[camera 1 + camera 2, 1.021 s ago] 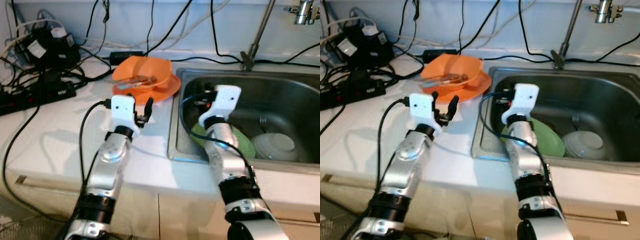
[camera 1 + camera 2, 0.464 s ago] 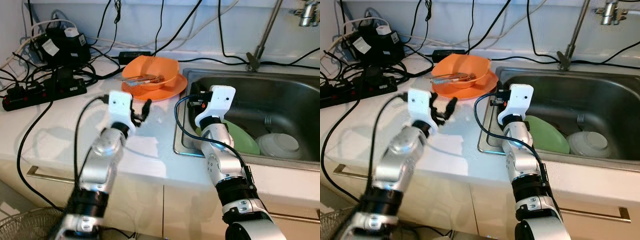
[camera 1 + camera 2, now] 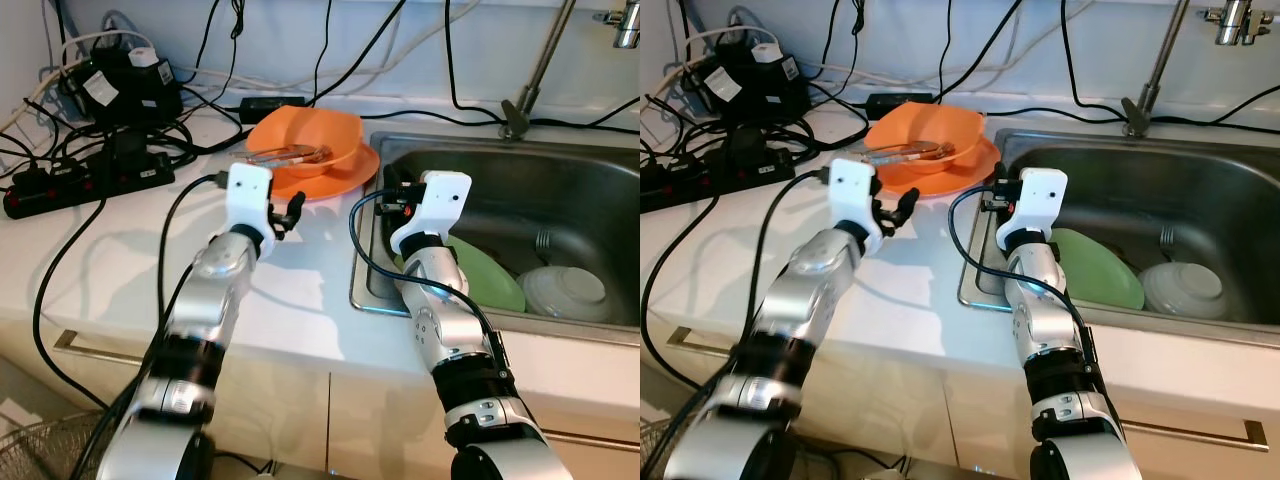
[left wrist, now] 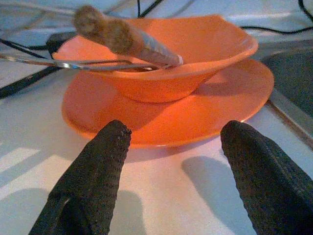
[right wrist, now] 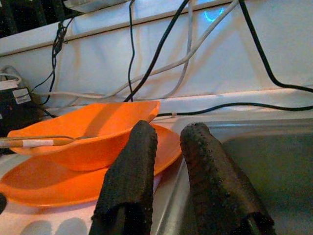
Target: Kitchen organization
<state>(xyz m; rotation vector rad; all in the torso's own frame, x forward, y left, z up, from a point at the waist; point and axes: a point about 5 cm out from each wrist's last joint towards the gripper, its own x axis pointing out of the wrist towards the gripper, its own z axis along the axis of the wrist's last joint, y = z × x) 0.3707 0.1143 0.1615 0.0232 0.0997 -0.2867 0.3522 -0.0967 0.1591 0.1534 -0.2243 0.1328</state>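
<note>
Nearby, black cables point(image 3: 120, 150) crowd orange plate point(image 3: 340, 178).

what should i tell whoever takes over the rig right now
Left gripper: open, holding nothing, low over the counter, aimed at the orange plate.
Right gripper: fingers a little apart, holding nothing, at the sink's left edge.
Things: orange bowl sits on the orange plate on the counter, with a fork and a brown-handled utensil resting in it. Green plate, white bowl and another fork lie in the sink.
Done: nothing picked up yet.
Left: all the sorting; the orange stack looks like the nearest grab for the left gripper.
</note>
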